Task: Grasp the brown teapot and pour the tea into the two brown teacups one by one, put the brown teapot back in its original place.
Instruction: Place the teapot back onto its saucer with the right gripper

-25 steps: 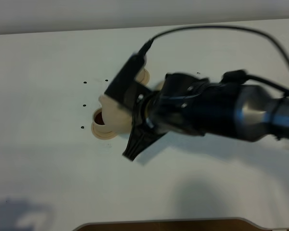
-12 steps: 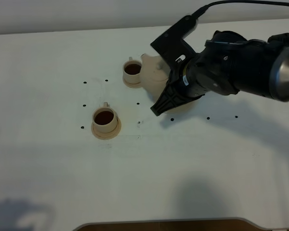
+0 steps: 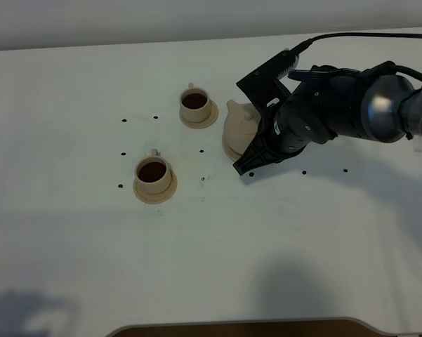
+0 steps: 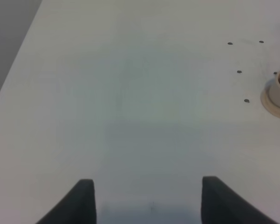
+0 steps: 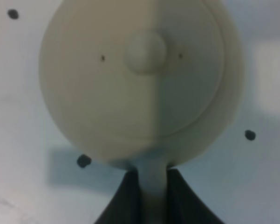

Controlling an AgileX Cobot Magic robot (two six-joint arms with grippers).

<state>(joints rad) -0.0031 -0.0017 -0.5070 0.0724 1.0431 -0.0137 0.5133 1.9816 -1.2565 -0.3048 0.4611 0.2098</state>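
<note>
Lowered since a moment ago, the right gripper [image 5: 149, 179] stays clamped on the brown teapot's [image 3: 239, 126] handle, upright beside the far teacup [image 3: 195, 103]. Near teacup [image 3: 153, 173] sits well apart on the worktop [image 3: 77, 239]. Both hold dark tea. Left gripper [image 4: 146, 198] hangs apart.

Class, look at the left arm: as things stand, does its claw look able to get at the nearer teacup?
Probably yes. The left claw hangs open over bare table, and nothing lies between it and the nearer teacup. The right claw, shut on the teapot, works off to the side.
</note>
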